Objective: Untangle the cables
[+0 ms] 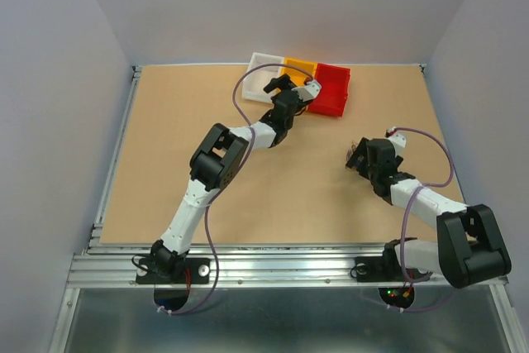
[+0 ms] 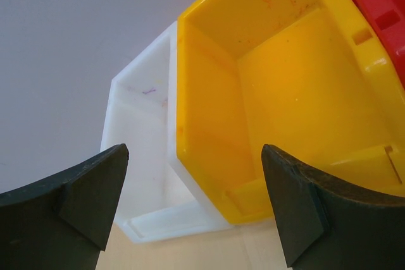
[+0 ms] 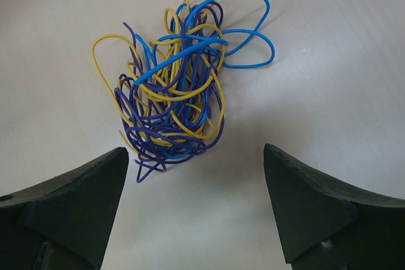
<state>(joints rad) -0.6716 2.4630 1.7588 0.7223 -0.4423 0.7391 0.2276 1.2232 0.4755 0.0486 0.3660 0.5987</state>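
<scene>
Yellow, purple and blue cables [image 3: 177, 86] lie bunched on the table [image 3: 329, 93] just beyond my right end effector [image 3: 195, 153], spread wide and empty. My left end effector [image 2: 195, 150] gapes empty by the far yellow bin [image 2: 297, 93].

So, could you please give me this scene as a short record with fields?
cables: one tangled bunch of yellow, purple and blue wires, lying on the table
right pincer: open, empty, facing the cables, apart from them
left pincer: open, empty, close to the white bin and yellow bin
bins: white bin, yellow bin, red bin side by side at the table's far edge
</scene>
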